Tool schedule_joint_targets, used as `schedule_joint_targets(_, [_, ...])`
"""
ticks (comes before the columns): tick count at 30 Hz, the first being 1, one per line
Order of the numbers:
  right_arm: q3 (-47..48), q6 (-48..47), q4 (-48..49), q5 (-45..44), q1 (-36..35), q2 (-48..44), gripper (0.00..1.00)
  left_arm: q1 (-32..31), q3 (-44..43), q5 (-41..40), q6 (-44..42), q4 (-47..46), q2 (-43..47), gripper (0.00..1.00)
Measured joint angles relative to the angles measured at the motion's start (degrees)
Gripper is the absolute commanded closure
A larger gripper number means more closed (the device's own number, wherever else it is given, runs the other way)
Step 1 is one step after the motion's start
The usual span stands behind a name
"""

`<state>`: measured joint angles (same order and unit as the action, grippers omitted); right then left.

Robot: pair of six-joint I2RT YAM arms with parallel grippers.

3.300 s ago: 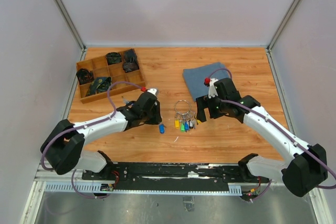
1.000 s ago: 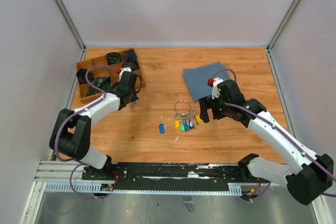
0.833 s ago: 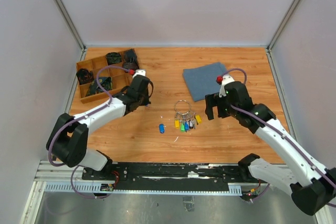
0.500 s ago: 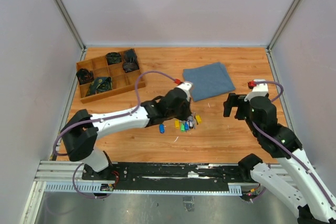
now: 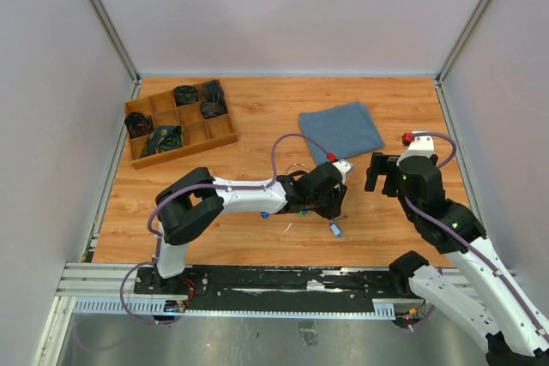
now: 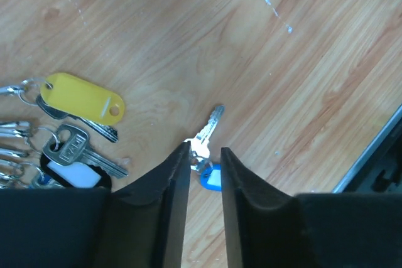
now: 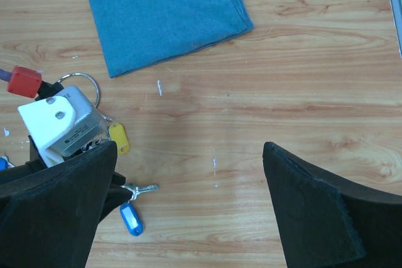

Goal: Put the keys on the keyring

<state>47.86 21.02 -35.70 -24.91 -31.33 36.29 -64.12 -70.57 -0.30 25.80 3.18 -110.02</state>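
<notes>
A silver key with a bright blue tag (image 5: 336, 230) lies flat on the wood, right of the keyring. My left gripper (image 6: 205, 150) hovers low over it with the jaws a narrow gap apart. The key's blade (image 6: 212, 123) points away and its blue tag (image 6: 211, 179) shows between the fingertips. The keyring (image 7: 94, 89) lies half under the left wrist, its yellow tag (image 6: 81, 95) and several keys showing. Another blue-headed key (image 5: 265, 214) peeks out below the left arm. My right gripper (image 7: 188, 149) hangs wide open and empty, off to the right (image 5: 380, 173).
A folded blue cloth (image 5: 341, 130) lies behind the keyring. A wooden compartment tray (image 5: 225, 134) holding dark items stands at the back left. The left arm stretches across the middle of the table. A black rail runs along the near edge.
My left arm swept from the tray across to the right of the keyring, and its jaws have parted over the blue-tagged key. My right arm drew back from the keyring.
</notes>
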Motion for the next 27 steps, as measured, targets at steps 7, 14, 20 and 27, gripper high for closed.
schedule_joint_targets(7, [-1.6, -0.2, 0.3, 2.1, 0.0, 2.8, 0.01, 0.7, 0.7, -2.3, -1.4, 0.6, 4.3, 0.62])
schedule_joint_targets(14, [-2.1, -1.8, 3.3, 10.0, 0.0, 9.4, 0.05, 7.8, 9.9, -5.2, -1.4, 0.0, 21.0, 0.6])
schedule_joint_targets(20, [-1.8, -4.0, 6.6, 20.8, 0.0, 21.0, 0.32, 14.6, 18.2, -7.2, -0.6, 1.6, 30.3, 0.6])
schedule_joint_targets(27, [1.9, -5.9, 8.3, 32.5, -0.2, 34.6, 0.57, 21.3, 25.0, -8.3, 0.2, 5.4, 38.3, 0.6])
